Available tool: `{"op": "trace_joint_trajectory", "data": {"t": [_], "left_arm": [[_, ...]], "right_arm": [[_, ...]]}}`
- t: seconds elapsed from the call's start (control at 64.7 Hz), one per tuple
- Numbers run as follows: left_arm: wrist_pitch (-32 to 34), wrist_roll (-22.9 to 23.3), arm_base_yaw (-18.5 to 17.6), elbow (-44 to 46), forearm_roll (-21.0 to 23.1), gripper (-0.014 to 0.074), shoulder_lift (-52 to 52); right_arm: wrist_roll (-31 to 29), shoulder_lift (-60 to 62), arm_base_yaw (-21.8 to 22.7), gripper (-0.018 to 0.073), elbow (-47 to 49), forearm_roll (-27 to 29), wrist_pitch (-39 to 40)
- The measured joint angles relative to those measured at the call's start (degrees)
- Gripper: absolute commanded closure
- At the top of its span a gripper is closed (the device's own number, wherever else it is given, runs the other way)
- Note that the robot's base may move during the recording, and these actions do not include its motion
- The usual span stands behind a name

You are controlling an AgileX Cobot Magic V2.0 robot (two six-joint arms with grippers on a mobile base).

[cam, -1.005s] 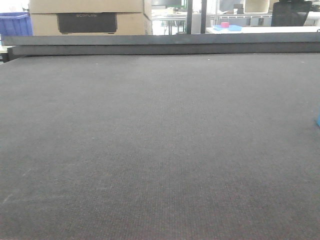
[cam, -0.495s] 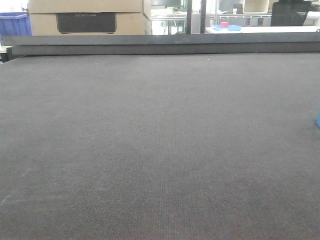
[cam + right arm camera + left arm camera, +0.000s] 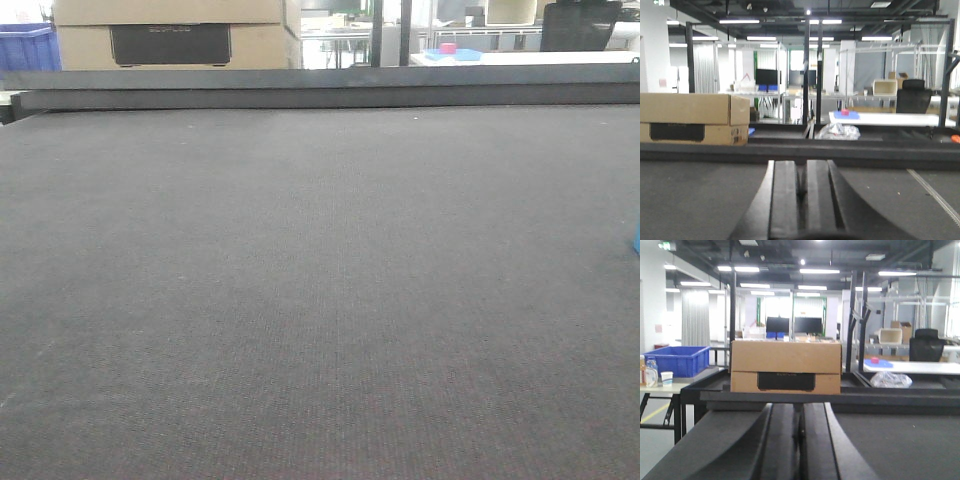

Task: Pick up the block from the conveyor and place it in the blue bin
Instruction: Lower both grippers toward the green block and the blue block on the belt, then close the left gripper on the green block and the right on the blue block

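Conveyor of dark grey, finely woven, carpet-like belt (image 3: 320,300) fills almost the whole front view, flat and bare, with a dark raised rail (image 3: 320,95) along its far edge. The step in hand looks like the wait before the grab, since nothing is held and no block lies within reach.

Behind the rail to the left, well apart from the belt, stands the large bright blue rigid plastic bin (image 3: 676,361) with its thick rim. It sits on a side table to the left of a brown cardboard box (image 3: 785,367).

The left gripper (image 3: 800,407) and the right gripper (image 3: 802,165) each hang low over the belt and point toward the far rail. Both have their dark jaws drawn together with only a thin seam between them, and both are empty.

The smallest thing is a light blue sliver (image 3: 636,238) on the belt at the right edge of the front view. It may be the block, but it is cut off by the frame, so its shape cannot be told.

If it is the block, the next move calls for the right arm, which is nearer. Its jaws would have to part first, then come down around the block as the belt carries it.
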State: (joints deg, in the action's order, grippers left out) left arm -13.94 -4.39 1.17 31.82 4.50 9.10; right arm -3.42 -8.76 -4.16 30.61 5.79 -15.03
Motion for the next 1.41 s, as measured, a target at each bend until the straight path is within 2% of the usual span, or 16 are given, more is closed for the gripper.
{"op": "trace_joint_trajectory", "data": {"t": [0.062, 0.155, 0.247, 0.278, 0.402, 0.541, 0.727, 0.913, 1.052, 1.129, 1.284, 1.407], "left_arm": [[-2.83, 0.00, 0.00, 5.30, -0.11, 0.0354, 4.01], [-6.86, 0.00, 0.00, 11.71, -0.33, 0.0236, 11.31], [-10.32, 0.00, 0.00, 16.80, -0.63, 0.0166, 18.01], [-11.07, 0.00, -0.11, 17.73, -0.76, 0.0141, 20.39], [-12.34, 0.00, -2.70, 18.86, -1.06, 0.0081, 27.02], [-14.93, 0.00, -4.86, 18.98, -1.06, 0.0076, 32.81], [-24.03, 0.00, -5.11, 22.94, -1.06, 0.0078, 39.64], [-34.56, 0.00, -5.11, 29.81, -3.12, 0.0078, 47.08], [-40.70, 0.00, -2.43, 35.05, -3.37, 0.0078, 52.49], [-42.58, -0.25, 0.00, 37.17, -3.61, 0.0078, 55.10], [-44.92, -2.46, 4.58, 39.41, -3.69, 0.0078, 59.40], [-45.67, -4.50, 6.58, 39.66, -3.69, 0.0078, 62.74]], "right_arm": [[0.00, -5.40, 0.00, 0.0475, 5.04, 0.00, -2.87], [0.00, -13.11, 0.00, 0.0233, 9.86, 0.00, -5.67], [0.00, -19.86, 0.00, 0.0020, 13.48, 0.00, -6.76], [0.00, -22.10, 0.00, -0.0020, 14.06, 0.00, -6.76], [0.00, -28.53, 0.00, -0.0010, 14.90, 0.10, -6.41], [0.00, -33.63, -0.23, -0.0010, 15.29, 0.10, -7.51], [0.00, -39.60, -2.41, -0.0010, 19.51, 0.10, -15.28], [0.73, -47.62, -3.29, -0.0010, 28.46, 0.10, -27.77], [1.64, -54.68, -3.29, -0.0010, 34.99, 0.23, -38.50], [1.73, -57.78, -3.14, -0.0010, 36.96, 0.44, -41.91], [1.87, -62.29, -0.22, -0.0010, 37.75, 0.85, -43.47], [1.98, -66.58, 1.56, -0.0010, 37.75, 0.59, -43.70]]}}
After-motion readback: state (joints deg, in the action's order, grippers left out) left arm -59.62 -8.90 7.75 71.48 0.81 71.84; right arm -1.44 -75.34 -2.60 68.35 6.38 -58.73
